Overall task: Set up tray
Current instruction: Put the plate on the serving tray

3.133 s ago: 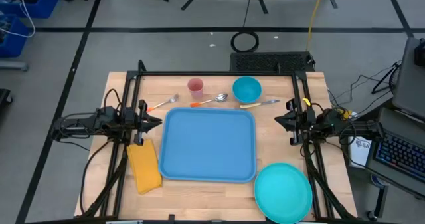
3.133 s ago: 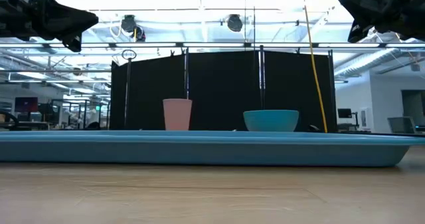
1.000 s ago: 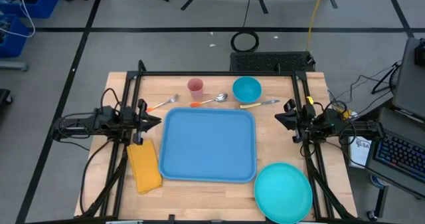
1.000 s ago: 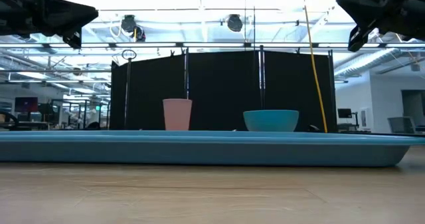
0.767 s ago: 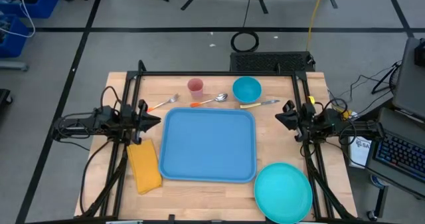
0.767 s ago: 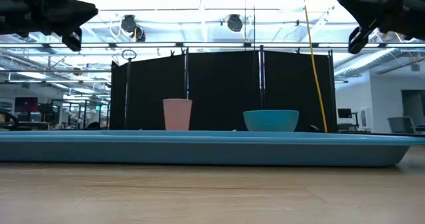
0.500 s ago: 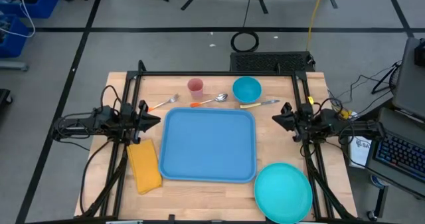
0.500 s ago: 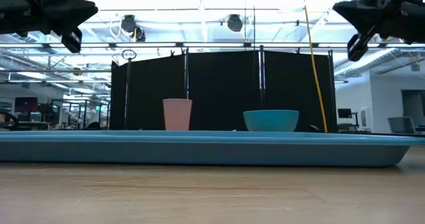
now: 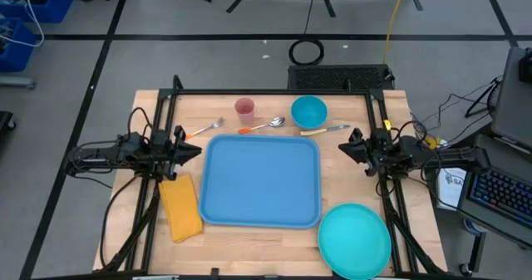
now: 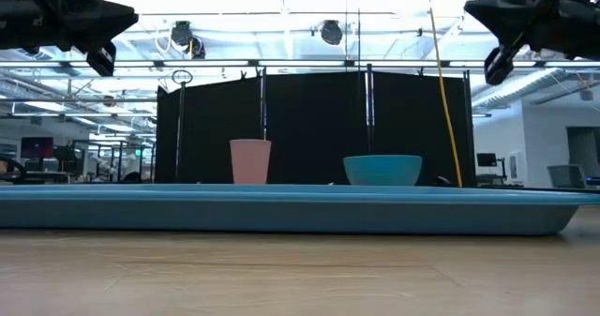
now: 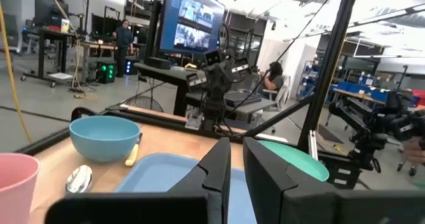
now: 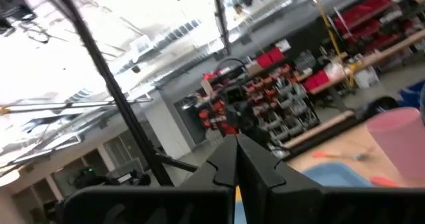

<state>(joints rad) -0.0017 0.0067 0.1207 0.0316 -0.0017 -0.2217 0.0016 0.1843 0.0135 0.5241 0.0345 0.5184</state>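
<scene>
right gripper [image 9: 342, 144] jaws fully closed, empty, hovering just off tray's right edge; left gripper [image 9: 196, 151] jaws narrow gap, holding nothing, hovering just off tray's left edge; tray [image 9: 262, 182] flat at table centre, bare

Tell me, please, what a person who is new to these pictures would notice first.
First comes the large blue tray, lying bare in the middle of the wooden table. Next, the round teal plate at the near right corner and the yellow napkin beside the tray's left edge. Behind the tray stand a pink cup and a teal bowl, while the left hand and right hand hover at either side.
</scene>
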